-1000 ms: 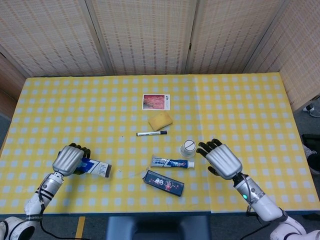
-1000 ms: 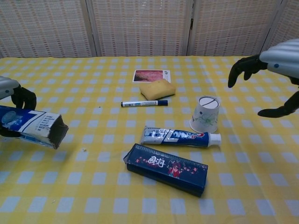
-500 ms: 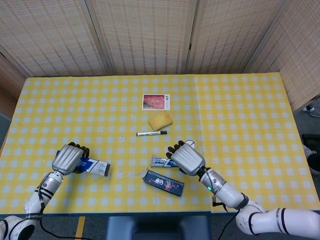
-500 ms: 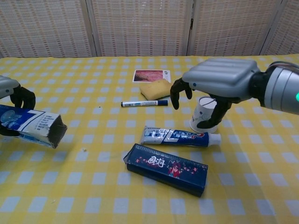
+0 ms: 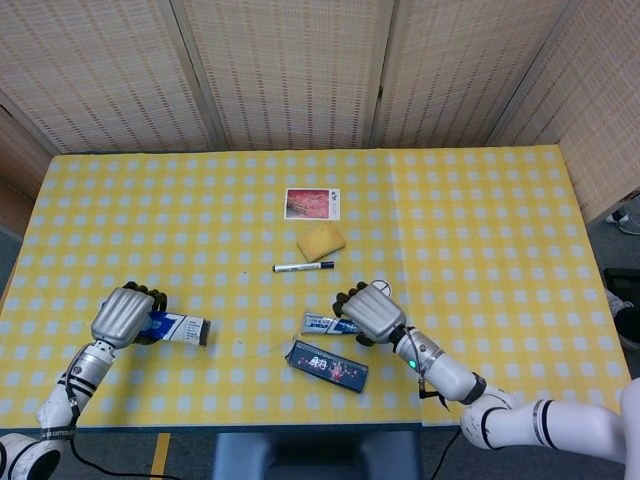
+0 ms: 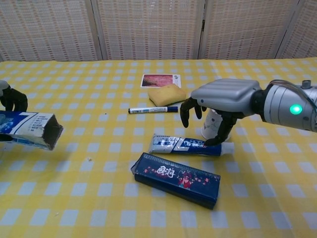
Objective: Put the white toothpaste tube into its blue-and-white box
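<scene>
Since the frame half a second back, the right hand [image 6: 225, 99] has dropped lower over the toothpaste tube [image 6: 190, 145], and the left hand [image 5: 122, 316] has carried the blue-and-white box [image 6: 27, 130] a little further toward the left edge of the table [image 5: 500, 220].

Right hand: palm down above the cap end of the tube, fingers curled and spread. In the chest view one fingertip [image 6: 210, 142] meets the tube near its cap; the other fingers hang free above it. The tube is not lifted; it lies flat near the middle of the front edge. Hand is not yet clasped on anything.

Left hand: grasping the box near the front-left corner, box roughly level, its open end facing right toward the table's middle.

Other items: a dark blue case [image 6: 177, 179] lies just in front of the tube, closer to the front edge. A paper cup [image 6: 214, 126], upside down, stands just behind the tube, partly hidden by the right hand. Further back toward the table's centre: a marker pen [image 5: 304, 267], a yellow sponge [image 5: 320, 241], and a picture card [image 5: 312, 203].
</scene>
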`<state>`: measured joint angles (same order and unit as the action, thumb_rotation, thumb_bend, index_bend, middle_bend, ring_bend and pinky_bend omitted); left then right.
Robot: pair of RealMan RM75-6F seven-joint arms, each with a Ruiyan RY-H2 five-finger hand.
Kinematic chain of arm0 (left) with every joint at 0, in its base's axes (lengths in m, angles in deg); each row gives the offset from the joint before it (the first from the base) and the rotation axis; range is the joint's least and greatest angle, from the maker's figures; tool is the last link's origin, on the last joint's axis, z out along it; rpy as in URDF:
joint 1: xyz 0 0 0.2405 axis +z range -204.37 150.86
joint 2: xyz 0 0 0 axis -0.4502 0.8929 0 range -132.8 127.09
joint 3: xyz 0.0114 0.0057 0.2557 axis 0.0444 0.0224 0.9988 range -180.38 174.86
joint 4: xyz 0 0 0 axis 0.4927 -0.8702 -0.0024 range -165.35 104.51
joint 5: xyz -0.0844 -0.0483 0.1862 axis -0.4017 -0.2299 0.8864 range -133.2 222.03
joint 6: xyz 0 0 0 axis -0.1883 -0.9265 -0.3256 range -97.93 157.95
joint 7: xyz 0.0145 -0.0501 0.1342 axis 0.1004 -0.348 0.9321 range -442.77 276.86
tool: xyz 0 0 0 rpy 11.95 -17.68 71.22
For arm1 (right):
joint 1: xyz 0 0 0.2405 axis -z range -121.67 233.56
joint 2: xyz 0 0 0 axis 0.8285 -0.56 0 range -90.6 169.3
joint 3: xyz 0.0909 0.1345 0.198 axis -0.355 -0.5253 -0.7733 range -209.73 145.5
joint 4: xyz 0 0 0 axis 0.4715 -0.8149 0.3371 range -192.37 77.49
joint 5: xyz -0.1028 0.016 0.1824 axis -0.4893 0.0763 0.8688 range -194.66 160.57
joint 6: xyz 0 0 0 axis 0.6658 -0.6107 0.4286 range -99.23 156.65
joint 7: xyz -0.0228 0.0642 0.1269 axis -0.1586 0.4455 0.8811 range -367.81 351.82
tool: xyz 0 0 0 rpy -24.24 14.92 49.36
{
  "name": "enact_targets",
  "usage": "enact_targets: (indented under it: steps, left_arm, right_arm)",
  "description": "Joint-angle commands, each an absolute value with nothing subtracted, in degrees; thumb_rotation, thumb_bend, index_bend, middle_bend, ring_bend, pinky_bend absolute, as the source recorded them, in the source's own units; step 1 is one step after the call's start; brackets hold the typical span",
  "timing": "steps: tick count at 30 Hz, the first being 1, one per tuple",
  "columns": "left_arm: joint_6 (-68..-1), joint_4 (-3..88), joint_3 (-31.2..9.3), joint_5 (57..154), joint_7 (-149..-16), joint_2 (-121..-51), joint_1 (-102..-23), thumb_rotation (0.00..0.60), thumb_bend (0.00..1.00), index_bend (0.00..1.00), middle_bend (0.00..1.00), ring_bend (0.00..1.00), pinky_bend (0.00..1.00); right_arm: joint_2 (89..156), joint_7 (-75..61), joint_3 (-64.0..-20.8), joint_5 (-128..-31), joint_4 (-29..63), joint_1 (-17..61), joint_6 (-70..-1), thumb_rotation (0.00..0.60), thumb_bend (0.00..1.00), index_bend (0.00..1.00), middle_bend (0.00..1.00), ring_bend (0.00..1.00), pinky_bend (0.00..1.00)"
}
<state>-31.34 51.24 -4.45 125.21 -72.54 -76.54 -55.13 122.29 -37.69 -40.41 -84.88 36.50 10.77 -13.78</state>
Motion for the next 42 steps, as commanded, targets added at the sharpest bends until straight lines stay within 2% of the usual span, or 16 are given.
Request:
enact_targets:
  steps: [1, 14, 42]
  left_arm:
    - [-31.54, 50.84, -4.3, 125.2, -72.81, -76.45, -54.85, 0.6, 0.18, 0.65, 0.62, 0.49, 0.39]
    - [-31.52, 46.83, -4.09, 125.55, -76.99, -76.46, -54.21, 0.6, 0.19, 0.65, 0.62, 0.49, 0.39]
    - [-32.94, 44.56, -3.44, 127.41, -83.43, -73.66, -52.68, 0.6, 0.19, 0.65, 0.62, 0.49, 0.39]
  right_arm:
    - [123.33, -35.87, -39.76, -85.63, 34.17, 9.87, -12.96, 0.6, 0.28, 0.41, 0.31, 0.35, 0.3]
    - [128.28, -29.5, -38.21, -87.86, 25.58, 7.39, -10.95, 0.6, 0.28, 0.41, 0.29, 0.34, 0.29]
    - [135.38, -29.92, -38.74, -82.22, 19.97, 3.24, -9.83, 0.6, 0.28, 0.39, 0.28, 0.32, 0.29]
